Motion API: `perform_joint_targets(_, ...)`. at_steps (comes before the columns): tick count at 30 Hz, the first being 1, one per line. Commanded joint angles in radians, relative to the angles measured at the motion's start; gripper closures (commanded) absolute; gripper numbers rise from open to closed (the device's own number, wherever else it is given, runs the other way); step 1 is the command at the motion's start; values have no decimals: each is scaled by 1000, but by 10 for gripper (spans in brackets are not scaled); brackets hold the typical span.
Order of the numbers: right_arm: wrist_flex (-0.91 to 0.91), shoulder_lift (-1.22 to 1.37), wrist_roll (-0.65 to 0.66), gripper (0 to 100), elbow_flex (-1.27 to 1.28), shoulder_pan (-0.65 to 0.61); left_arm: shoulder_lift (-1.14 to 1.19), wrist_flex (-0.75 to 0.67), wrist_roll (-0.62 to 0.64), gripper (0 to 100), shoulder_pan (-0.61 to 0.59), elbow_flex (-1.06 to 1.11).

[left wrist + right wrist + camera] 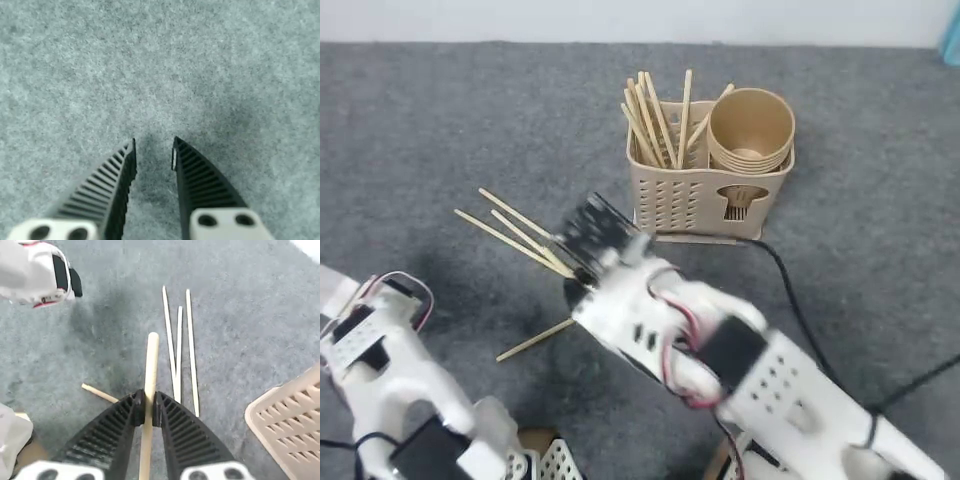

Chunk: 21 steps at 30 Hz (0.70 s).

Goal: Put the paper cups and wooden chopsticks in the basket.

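The beige basket (705, 200) stands at the back of the grey carpet with several wooden chopsticks (655, 125) and stacked paper cups (750, 130) in it. My right gripper (148, 399) is shut on one wooden chopstick (151, 360), well above the carpet in front of the basket. Three loose chopsticks (178, 347) lie side by side beyond it, seen from above as a fan of chopsticks (515, 235) beside the right gripper (578, 268). Another chopstick (535, 340) lies nearer the front. My left gripper (153, 147) hangs open over bare carpet, holding nothing.
The left arm (380, 350) sits at the front left, well away from the basket. A black cable (795, 300) runs from the basket's front toward the front right. The basket's corner (290, 425) lies close beside the right gripper.
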Motion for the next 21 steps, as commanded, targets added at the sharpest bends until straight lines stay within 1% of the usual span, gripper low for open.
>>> perform_joint_targets(1, -143, -193, -12, 991, 187, 28, -3, -21, -8, 889, 6, -28)
perform_joint_targets(4, -259, -320, -14, 991, 299, 90, -3, -21, -8, 889, 5, -28)
perform_joint_targets(7, -386, -412, -14, 991, 313, 191, -3, -21, -8, 889, 8, -28)
perform_joint_targets(9, -512, -441, -15, 991, 305, 259, -3, -21, -8, 889, 8, -28)
perform_joint_targets(16, -1046, -384, -15, 991, 301, 426, -3, -21, -8, 889, 5, -28)
perform_joint_targets(19, -1291, -291, -11, 991, 290, 486, -3, -21, -8, 889, 5, -28)
perform_joint_targets(21, -1406, -197, -9, 991, 247, 519, -3, -21, -8, 889, 5, -28)
